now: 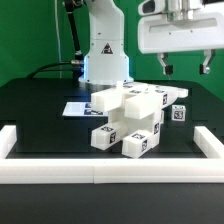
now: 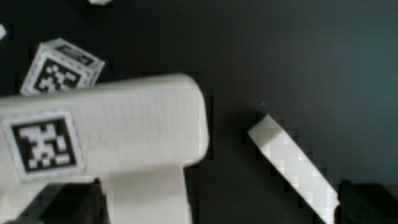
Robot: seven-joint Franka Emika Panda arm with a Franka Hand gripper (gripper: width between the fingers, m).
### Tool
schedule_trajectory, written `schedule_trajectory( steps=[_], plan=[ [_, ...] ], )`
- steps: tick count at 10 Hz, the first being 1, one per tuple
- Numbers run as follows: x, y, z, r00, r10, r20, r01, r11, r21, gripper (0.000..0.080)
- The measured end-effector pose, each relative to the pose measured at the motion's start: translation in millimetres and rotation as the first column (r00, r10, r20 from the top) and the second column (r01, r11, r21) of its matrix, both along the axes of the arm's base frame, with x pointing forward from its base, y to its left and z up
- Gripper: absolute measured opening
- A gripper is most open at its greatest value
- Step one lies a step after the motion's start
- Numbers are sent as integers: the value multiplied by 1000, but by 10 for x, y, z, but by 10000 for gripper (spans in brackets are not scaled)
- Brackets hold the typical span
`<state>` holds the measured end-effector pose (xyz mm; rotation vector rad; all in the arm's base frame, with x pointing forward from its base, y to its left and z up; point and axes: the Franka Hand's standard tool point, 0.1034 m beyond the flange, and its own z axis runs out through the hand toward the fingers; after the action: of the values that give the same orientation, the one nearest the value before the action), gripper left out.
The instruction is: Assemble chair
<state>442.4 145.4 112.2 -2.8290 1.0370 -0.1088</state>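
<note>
Two fingers [image 1: 205, 67] spread, well above chair parts [image 1: 130, 118], rail [image 1: 100, 170] edging table [image 1: 40, 112]

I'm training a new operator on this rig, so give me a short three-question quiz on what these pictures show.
1. True or false: the claw is gripping a chair part.
2. How do the chair parts lie? A) stacked in one upright tower B) clustered on the black table, inside the white border rail C) hanging from the claw
3. Fill in: at the exterior view's left of the parts lies the flat, tagged ____.
Key: 1 false, it hangs open and empty above the table; 2 B; 3 marker board.
</note>
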Motion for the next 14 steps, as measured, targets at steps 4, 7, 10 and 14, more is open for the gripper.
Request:
schedule_trajectory(
  steps=[4, 7, 10, 14],
  plan=[
    [-4, -37, -12, 1000, 0, 13, 0, 1000, 5, 649],
    [-286, 145, -172, 1000, 8, 4, -8, 1000, -4, 649],
    [-377, 264, -276, 999, 41, -5, -41, 999, -16, 649],
    [-385, 160, -404, 996, 91, -20, -91, 995, -40, 649]
  ],
)
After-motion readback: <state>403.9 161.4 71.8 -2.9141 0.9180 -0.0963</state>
